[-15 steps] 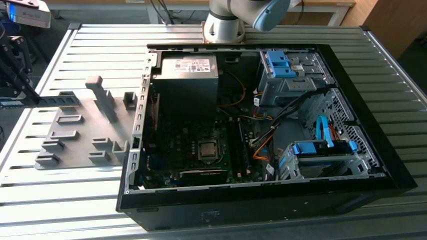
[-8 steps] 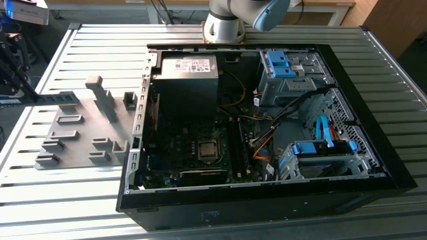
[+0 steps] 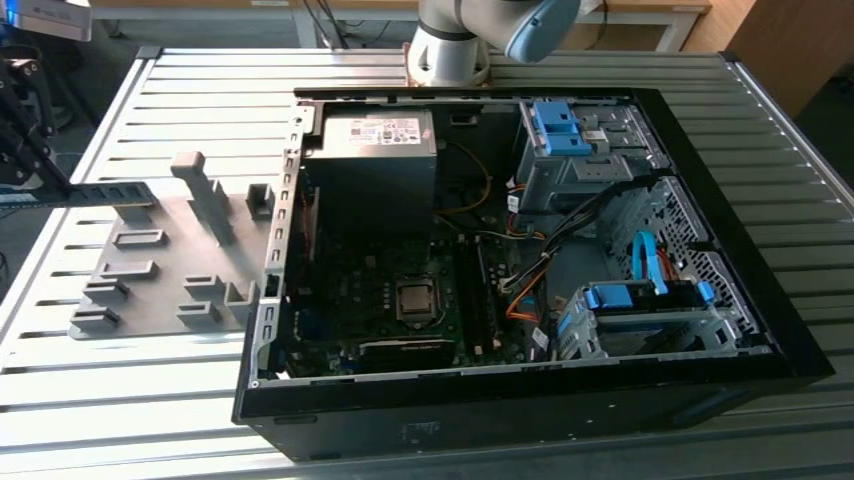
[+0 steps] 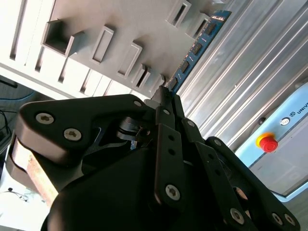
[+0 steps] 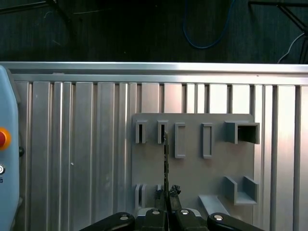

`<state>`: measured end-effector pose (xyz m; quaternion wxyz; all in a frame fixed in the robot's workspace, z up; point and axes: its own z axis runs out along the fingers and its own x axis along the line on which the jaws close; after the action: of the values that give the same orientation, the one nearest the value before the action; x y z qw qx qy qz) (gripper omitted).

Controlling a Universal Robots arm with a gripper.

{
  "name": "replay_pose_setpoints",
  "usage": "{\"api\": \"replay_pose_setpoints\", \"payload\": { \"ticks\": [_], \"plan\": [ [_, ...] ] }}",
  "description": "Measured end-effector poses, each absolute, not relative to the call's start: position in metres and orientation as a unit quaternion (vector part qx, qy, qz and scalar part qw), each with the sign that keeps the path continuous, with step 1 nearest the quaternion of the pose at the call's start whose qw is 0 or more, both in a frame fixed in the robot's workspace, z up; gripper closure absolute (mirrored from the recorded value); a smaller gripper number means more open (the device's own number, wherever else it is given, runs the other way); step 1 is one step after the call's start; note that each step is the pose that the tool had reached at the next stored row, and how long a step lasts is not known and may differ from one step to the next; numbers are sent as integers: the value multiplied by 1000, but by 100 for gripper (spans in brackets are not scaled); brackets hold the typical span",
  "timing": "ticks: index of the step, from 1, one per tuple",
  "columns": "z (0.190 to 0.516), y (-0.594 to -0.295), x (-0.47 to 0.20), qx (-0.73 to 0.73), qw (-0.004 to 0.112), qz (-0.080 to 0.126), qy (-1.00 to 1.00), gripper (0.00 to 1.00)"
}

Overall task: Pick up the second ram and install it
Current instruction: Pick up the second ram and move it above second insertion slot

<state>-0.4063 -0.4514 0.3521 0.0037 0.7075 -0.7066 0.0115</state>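
At nine o'clock of the open computer case [image 3: 534, 405] in the exterior view, over the grey slotted holder [image 3: 174, 270] on the slatted metal table [image 3: 120, 400]: that is where my gripper [image 3: 34, 185] sits now.

- Claw: clenched on the second ram [image 3: 100, 193]. In the second wrist view the fingers [image 4: 169, 144] meet on one end of the blue stick [image 4: 195, 48]. The rest of it, with its row of black chips, runs out toward one o'clock.
- In the first wrist view I see the stick edge-on [image 5: 166, 163], a thin line rising toward twelve o'clock from the claw [image 5: 167, 204]. It lies across the holder's plate [image 5: 192, 163], in line with one pair of slots.
- Ram position: level, lying along the three-to-nine line in the exterior view. It looks raised off the holder, not seated in a slot, though I cannot be sure the far end is clear.
- Case: well apart from the ram, at three o'clock of it. The long memory slots [image 3: 470, 290] lie at three o'clock of the processor socket [image 3: 416, 298]. I cannot tell whether a stick is seated there.

Progress, my reading: the grasp is made and the pick-up is done or very nearly so. The carry to the case and the install are not yet done, so I put the task under halfway.
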Motion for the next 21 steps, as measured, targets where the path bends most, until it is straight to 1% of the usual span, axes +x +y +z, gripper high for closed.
{"api": "replay_pose_setpoints", "payload": {
  "ticks": [21],
  "plan": [
    [370, -451, -406, 707, 4, 12, -707, 86]
  ]
}}
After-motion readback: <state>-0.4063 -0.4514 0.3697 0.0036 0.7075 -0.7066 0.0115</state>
